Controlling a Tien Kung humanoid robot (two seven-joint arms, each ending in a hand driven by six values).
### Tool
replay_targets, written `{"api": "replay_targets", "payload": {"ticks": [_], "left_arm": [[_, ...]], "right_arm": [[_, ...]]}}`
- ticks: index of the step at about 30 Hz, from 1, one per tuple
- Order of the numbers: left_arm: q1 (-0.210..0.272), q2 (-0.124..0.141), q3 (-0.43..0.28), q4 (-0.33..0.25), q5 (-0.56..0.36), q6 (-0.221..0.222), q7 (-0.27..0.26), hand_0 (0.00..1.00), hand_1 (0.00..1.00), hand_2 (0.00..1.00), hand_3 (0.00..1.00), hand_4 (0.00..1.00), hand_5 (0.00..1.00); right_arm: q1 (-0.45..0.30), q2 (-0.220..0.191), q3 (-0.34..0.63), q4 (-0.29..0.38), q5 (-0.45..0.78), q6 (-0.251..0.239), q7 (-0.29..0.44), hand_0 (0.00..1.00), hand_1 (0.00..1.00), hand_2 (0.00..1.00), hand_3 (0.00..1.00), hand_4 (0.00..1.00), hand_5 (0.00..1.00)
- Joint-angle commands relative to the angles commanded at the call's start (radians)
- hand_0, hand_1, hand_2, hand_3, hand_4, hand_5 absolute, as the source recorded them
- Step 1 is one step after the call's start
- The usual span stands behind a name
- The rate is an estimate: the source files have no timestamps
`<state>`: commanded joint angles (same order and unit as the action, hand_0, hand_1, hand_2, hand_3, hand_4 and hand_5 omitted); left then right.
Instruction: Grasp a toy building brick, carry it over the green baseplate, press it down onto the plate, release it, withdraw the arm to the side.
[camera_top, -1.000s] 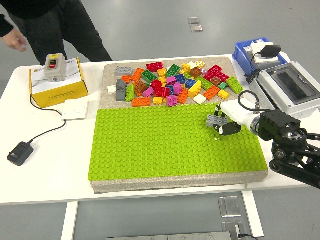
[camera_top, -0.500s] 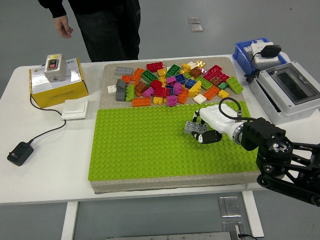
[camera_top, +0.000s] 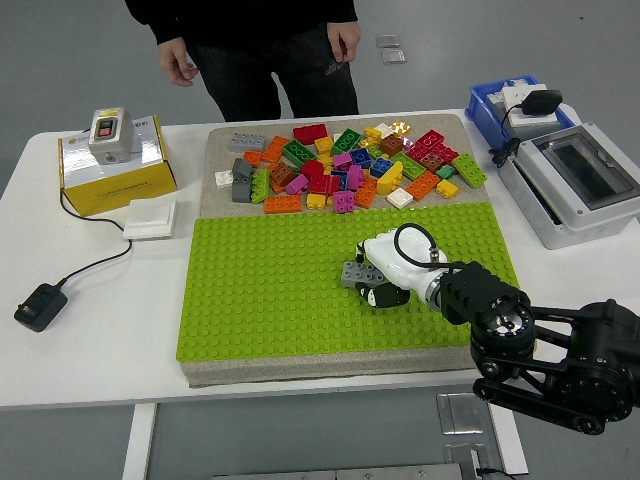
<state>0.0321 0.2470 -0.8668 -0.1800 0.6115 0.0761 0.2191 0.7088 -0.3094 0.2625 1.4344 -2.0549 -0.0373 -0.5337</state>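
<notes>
The right hand reaches in from the lower right of the frame, its white-shelled fingers curled around a small grey brick. The brick sits at the hand's left tip, over the middle of the green baseplate, a little right of centre. Whether its underside already touches the studs or hangs just above them cannot be told from this high view; the brick looks roughly level.

So the grasp is done, and the carry is done or nearly so, since the brick is well inside the plate's border. What appears to be left is the press down onto the studs, the letting go, and the pull-back of the arm toward the right edge. No other brick sits on the green area, so this one looks free to land anywhere around it.

The pile of loose bricks lies along the upper centre of the frame on the beige board behind the baseplate, well apart from the hand. The left arm is not in the picture.

A person stands at the top of the frame beyond the tabletop, both hands hanging down, touching nothing. At the left sit a yellow box and a black adapter; at the right, a grey enclosure and a blue bin.
</notes>
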Motion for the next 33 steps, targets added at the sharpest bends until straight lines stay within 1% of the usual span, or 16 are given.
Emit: {"api": "replay_targets", "payload": {"ticks": [3,10,23,28,33], "left_arm": [[0.000,-0.001,-0.001,0.000,0.003,0.000,0.001,0.672,0.675,0.668,0.733,0.393,0.535],[-0.002,0.001,-0.001,0.000,0.006,0.000,0.002,0.672,0.676,0.667,0.733,0.394,0.539],[-0.001,0.002,0.002,0.000,0.005,0.000,0.003,0.671,0.675,0.666,0.732,0.394,0.539],[-0.003,0.002,0.001,0.000,0.006,0.000,0.003,0.671,0.676,0.667,0.732,0.394,0.539],[-0.004,0.002,0.001,0.000,0.003,0.001,0.002,0.671,0.676,0.667,0.732,0.394,0.539]], "right_arm": [[0.000,-0.001,-0.016,0.016,-0.011,-0.011,0.009,0.050,0.177,0.358,0.374,0.513,0.317],[0.003,-0.007,-0.043,0.024,0.036,-0.036,0.042,0.050,0.175,0.358,0.373,0.504,0.312],[0.014,0.012,-0.073,-0.026,0.052,-0.055,0.068,0.050,0.172,0.358,0.376,0.499,0.318],[0.027,0.008,-0.088,-0.034,0.059,-0.059,0.077,0.050,0.173,0.362,0.379,0.499,0.322],[0.037,-0.005,-0.102,-0.028,0.074,-0.059,0.080,0.050,0.173,0.362,0.379,0.499,0.322]]}}
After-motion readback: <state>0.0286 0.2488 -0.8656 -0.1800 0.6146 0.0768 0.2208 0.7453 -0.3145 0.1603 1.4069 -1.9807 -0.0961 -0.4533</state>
